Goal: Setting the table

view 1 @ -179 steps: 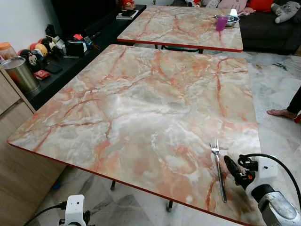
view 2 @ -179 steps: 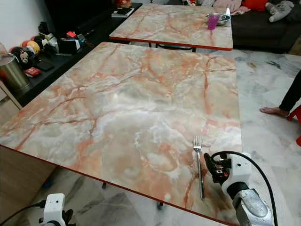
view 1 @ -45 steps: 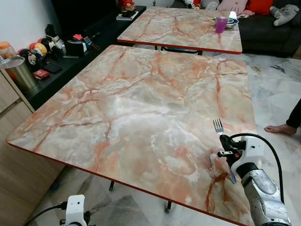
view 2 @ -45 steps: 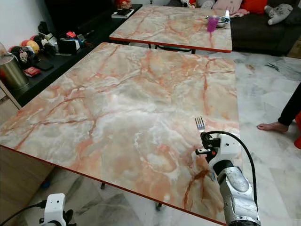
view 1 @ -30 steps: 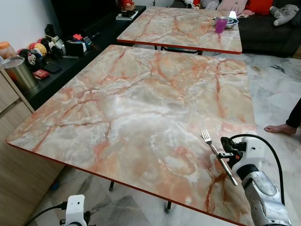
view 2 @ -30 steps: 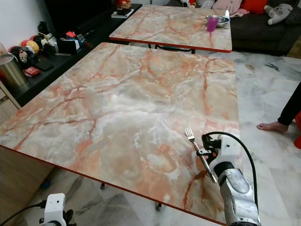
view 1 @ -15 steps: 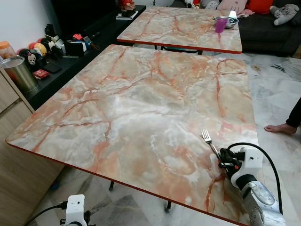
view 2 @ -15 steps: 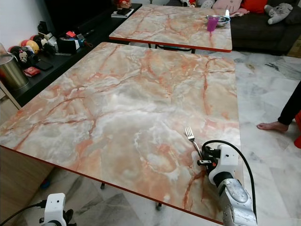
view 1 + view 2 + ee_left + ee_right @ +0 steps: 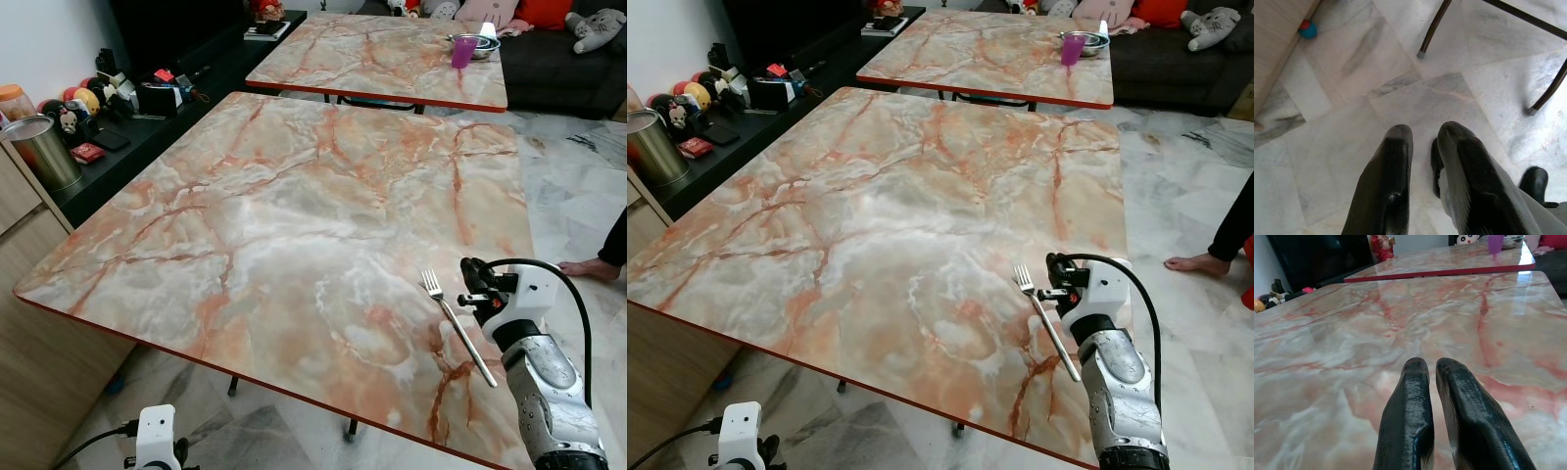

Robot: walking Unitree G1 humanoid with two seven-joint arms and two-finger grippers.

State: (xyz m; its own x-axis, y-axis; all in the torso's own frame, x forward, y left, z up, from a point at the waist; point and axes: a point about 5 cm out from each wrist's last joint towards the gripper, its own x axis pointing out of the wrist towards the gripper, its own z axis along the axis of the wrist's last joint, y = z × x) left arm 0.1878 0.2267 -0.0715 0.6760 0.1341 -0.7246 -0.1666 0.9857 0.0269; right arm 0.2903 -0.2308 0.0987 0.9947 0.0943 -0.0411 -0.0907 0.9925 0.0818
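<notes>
A silver fork (image 9: 457, 325) lies flat on the near marble table (image 9: 294, 215), close to its right front corner, tines pointing away from me and slightly left. My right gripper (image 9: 472, 276) hovers just right of the fork's tines, over the table's right edge. Its black fingers (image 9: 1415, 382) are shut with nothing between them, pointing across the tabletop. My left arm hangs idle below the table's front edge, its gripper (image 9: 1422, 134) shut and aimed at the floor.
A second marble table (image 9: 372, 59) stands behind, carrying a purple cup (image 9: 461, 51) and a metal bowl (image 9: 477, 41). A black sideboard (image 9: 147, 127) with clutter and a metal can (image 9: 39, 152) run along the left. A person's foot (image 9: 588, 266) rests on the floor at right.
Half a second ago the fork's handle was in my right gripper. Now the whole fork lies free on the table and the gripper has drawn up and away to its right.
</notes>
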